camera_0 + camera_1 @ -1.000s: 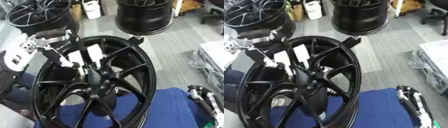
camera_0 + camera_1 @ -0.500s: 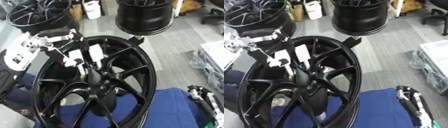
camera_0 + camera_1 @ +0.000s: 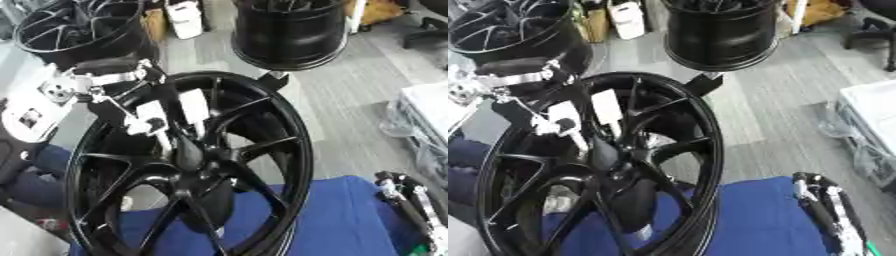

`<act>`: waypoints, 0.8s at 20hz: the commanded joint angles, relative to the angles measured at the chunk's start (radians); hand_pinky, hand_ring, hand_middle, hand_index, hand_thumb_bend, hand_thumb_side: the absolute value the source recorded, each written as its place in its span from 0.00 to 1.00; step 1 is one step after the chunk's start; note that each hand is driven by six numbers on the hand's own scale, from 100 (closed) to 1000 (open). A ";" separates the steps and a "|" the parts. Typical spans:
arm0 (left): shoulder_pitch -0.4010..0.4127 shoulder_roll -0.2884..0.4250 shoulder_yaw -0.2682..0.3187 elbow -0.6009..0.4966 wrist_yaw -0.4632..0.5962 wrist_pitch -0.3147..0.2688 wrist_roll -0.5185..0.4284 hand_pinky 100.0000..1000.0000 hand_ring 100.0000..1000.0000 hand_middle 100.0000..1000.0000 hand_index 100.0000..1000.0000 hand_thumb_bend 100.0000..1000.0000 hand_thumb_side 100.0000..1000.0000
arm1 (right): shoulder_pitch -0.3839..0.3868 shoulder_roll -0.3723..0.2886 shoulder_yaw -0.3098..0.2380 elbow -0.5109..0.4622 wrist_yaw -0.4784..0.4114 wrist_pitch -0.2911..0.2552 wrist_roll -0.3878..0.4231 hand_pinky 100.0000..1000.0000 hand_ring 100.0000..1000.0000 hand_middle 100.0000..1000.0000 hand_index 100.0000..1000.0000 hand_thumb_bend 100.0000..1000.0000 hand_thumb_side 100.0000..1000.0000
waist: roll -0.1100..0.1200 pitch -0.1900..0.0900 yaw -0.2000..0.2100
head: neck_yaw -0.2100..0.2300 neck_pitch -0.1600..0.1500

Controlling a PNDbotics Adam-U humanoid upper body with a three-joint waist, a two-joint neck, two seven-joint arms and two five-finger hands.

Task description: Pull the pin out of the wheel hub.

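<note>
left hand (image 3: 144,122) | reaching into wheel hub (image 3: 197,165) | fingers extended

No text, label or number can be read.

Support: blue cloth (image 3: 341,220) covering the near work surface.
On cloth: black wheel hub (image 3: 188,165), lying face up, slightly tilted.
Floor: grey carpet tiles (image 3: 350,100).
On floor: two more black wheels, far left (image 3: 79,30) and far centre (image 3: 293,32).
</note>
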 commanded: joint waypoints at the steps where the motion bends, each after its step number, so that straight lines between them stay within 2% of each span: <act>1: -0.010 0.053 0.006 -0.019 -0.019 -0.285 -0.278 0.66 0.54 0.62 0.82 0.56 0.53 | -0.006 -0.010 -0.004 -0.010 0.006 0.000 -0.001 0.56 0.51 0.56 0.68 0.00 0.76 | -0.002 -0.027 0.004 | 0.000 -0.001; 5: -0.001 0.060 0.006 -0.010 -0.059 -0.302 -0.278 0.64 0.56 0.64 0.82 0.55 0.52 | -0.006 -0.011 -0.005 -0.010 0.007 0.000 -0.001 0.56 0.51 0.56 0.68 0.00 0.76 | 0.001 -0.030 0.004 | -0.003 -0.001; 14: 0.011 0.045 0.005 0.022 -0.142 -0.335 -0.278 0.56 0.48 0.54 0.75 0.39 0.29 | -0.008 -0.012 -0.003 -0.011 0.009 -0.001 0.001 0.55 0.51 0.56 0.68 0.00 0.76 | 0.007 -0.035 0.000 | -0.001 0.000; 16: 0.013 0.042 0.006 0.028 -0.146 -0.339 -0.278 0.54 0.46 0.50 0.72 0.37 0.27 | -0.008 -0.012 -0.003 -0.011 0.009 -0.001 0.002 0.55 0.51 0.56 0.68 0.00 0.76 | 0.008 -0.036 0.000 | -0.001 0.001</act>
